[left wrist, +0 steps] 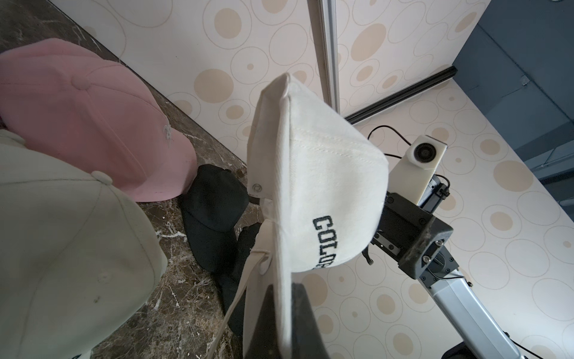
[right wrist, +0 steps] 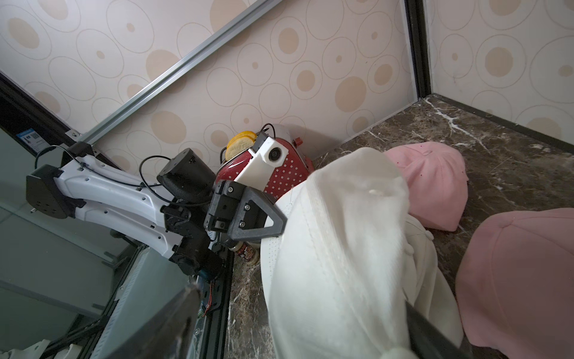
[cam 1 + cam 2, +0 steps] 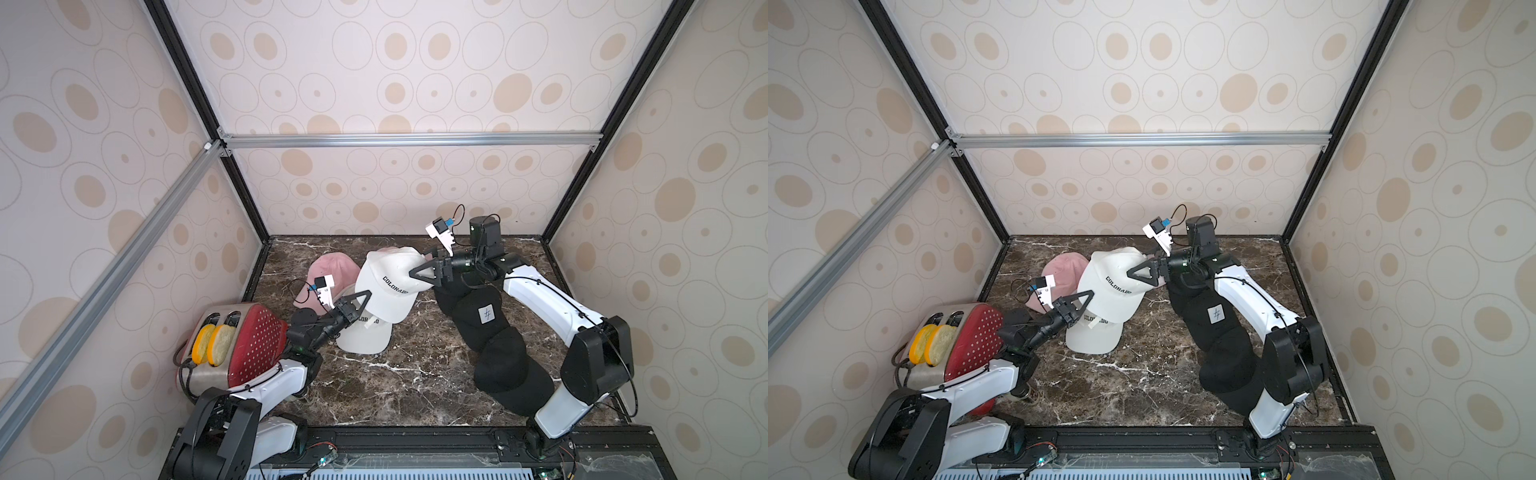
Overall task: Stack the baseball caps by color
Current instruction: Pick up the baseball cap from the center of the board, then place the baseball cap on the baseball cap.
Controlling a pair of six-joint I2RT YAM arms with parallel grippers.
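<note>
Left gripper (image 3: 362, 300) is clamped shut on the brim of the lifted white cap (image 3: 388, 278). That cap hangs over the desk's (image 3: 415, 395) middle, toward the back edge, right above another white cap (image 3: 365, 338). Right gripper's (image 3: 417, 274) jaws stand wide around the crown, not squeezing it from what I can see. My worry: closing on that floppy fabric could tug the brim out of the pinch. Then it'd flop crooked, maybe onto the black caps (image 3: 486, 324) by the right edge.

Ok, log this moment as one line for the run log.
left hand: shut on lifted white cap brim | right hand: open around its crown | second white cap: on table beneath
</note>
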